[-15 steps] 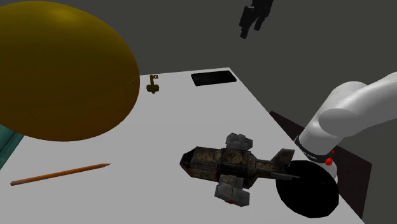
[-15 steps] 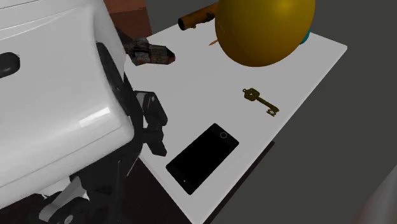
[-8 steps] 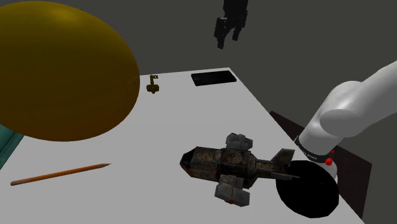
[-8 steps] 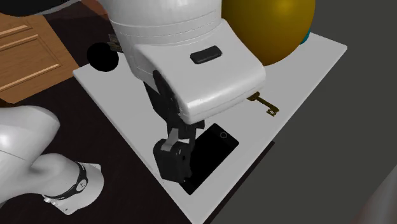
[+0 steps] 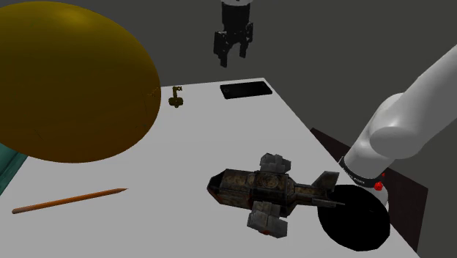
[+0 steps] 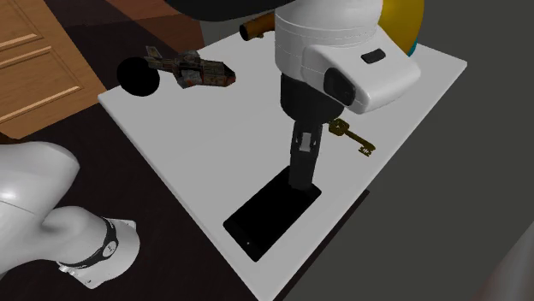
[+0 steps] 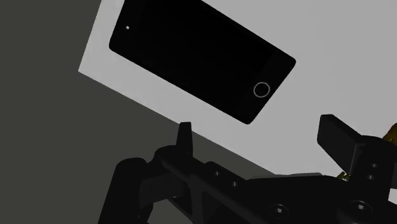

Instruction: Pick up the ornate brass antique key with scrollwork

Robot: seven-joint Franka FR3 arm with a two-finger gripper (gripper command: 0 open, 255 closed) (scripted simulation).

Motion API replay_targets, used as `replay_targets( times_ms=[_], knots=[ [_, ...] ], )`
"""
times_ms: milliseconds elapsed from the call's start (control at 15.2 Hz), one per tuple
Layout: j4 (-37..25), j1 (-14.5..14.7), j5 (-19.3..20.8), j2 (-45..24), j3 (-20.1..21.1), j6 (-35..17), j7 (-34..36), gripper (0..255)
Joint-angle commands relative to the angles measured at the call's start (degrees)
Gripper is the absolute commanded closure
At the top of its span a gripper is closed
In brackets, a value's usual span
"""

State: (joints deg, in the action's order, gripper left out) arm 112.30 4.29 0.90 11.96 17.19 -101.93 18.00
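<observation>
The small brass key (image 5: 176, 97) lies flat near the far edge of the white table (image 5: 220, 139), just beside the big yellow ball (image 5: 66, 80). In the second exterior view the key (image 6: 353, 136) lies near the table's right edge, partly behind the arm's hand. My gripper (image 5: 233, 59) hangs open and holds nothing, well above the table's far end, between the key and a black phone (image 5: 246, 90). In the wrist view the gripper (image 7: 261, 137) looks down on the phone (image 7: 200, 54), and a sliver of the key (image 7: 389, 133) shows past one finger.
A rusty toy spaceship (image 5: 267, 192) lies near the stand, with a black ball (image 5: 355, 218) against its tail. An orange pencil (image 5: 69, 200) lies at the shoulder view's lower left. The table edge (image 7: 165, 114) runs just beyond the phone. A wooden door (image 6: 34, 60) stands across the floor.
The gripper has swung towards the shoulder view's left and come lower, ending above the phone and nearer the key. Nothing on the table has moved.
</observation>
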Motion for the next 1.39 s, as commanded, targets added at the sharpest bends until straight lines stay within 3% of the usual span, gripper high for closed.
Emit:
replay_targets(
  times_ms=[0,462,924,1320],
  knots=[
    [-3.3,0.7,0.2,-4.0,1.5,0.1,2.2,0],
    [-16.9,4.3,2.7,-19.0,5.4,2.0,9.1,0],
    [-36.1,10.7,6.5,-36.1,7.2,7.1,14.9,0],
    [-33.3,10.7,6.7,-36.9,7.0,3.5,15.1,0]
  ],
)
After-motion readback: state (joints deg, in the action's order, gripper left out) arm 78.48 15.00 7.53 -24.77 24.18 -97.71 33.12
